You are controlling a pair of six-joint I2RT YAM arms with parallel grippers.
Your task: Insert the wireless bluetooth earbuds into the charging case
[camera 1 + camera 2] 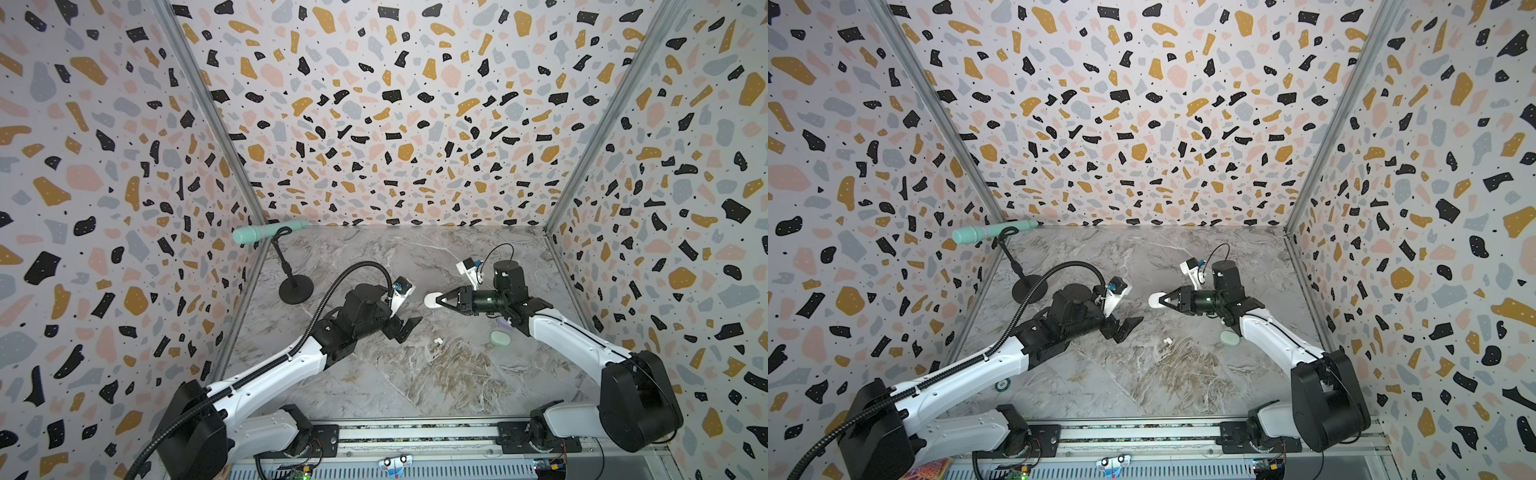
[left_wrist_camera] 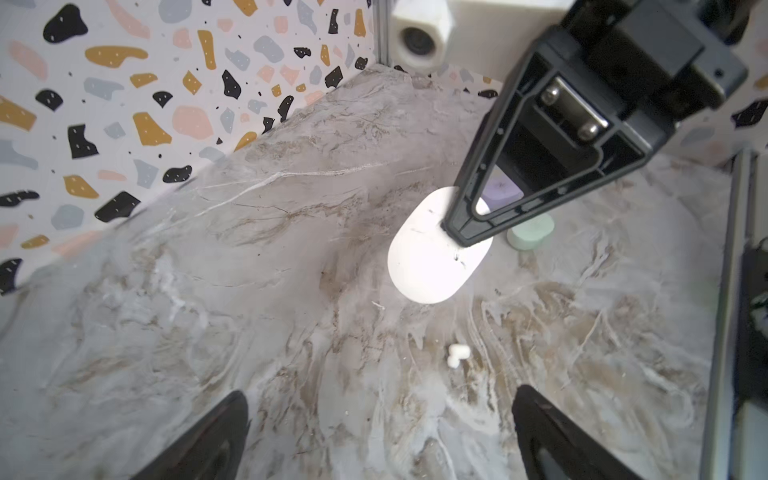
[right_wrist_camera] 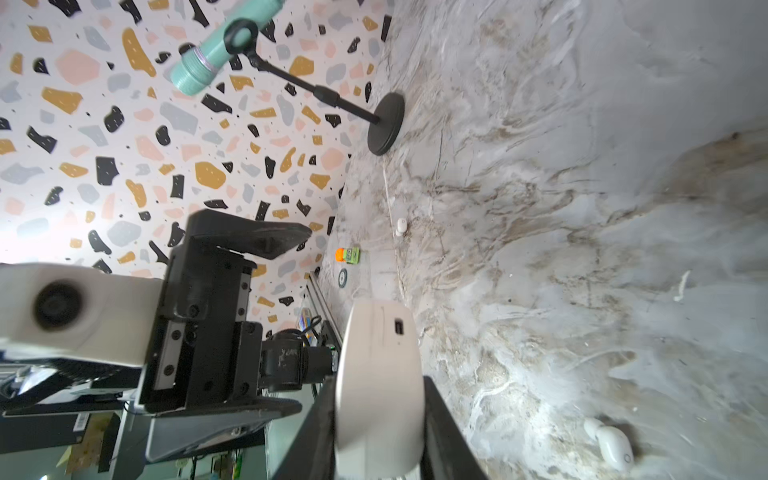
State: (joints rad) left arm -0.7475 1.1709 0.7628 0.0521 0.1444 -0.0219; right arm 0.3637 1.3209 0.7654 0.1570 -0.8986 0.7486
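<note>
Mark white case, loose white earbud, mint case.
white case (image 2: 428,266), left wrist view, broad face.
loose white earbud (image 1: 437,341), in a top view, body.
mint case (image 1: 500,338), in a top view, top face.

Reference item: the charging case, gripped in the right claw over the middle of the worktop.

- Well to the left of the case: the microphone stand, on the worktop.
- Front-left of the case, apart from it: the left claw.
- In front of the case, apart from it: one earbud, on the worktop.
- Front-right of the case, beneath the right arm: a second case, with a third case just behind it.
</note>
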